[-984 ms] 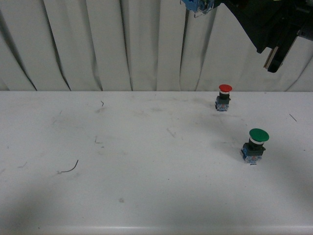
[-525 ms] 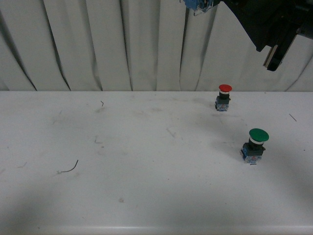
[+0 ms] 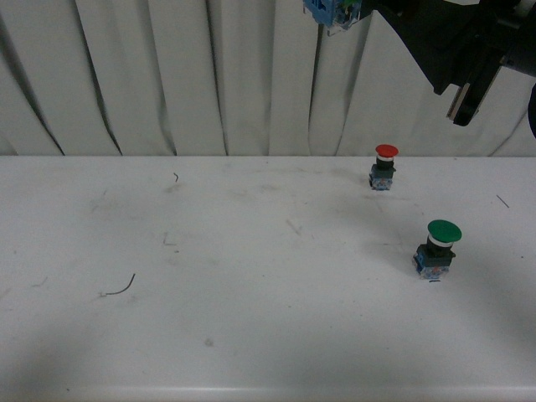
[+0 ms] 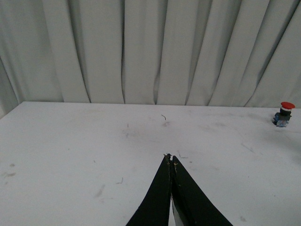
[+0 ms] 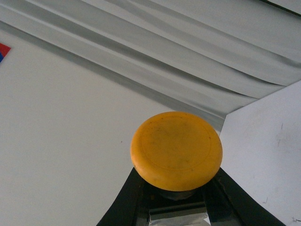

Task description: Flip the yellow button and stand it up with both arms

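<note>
High above the tabletop (image 3: 251, 318), right fingers (image 5: 126, 205) clamp the yellow button (image 5: 176, 149); left fingers (image 4: 157, 207) are pressed together, empty.

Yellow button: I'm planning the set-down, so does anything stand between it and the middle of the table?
Nothing visible does. The right pincer holds the yellow button high above the table, and nothing stands on its middle. The red button and green button stand off to the right side.
</note>
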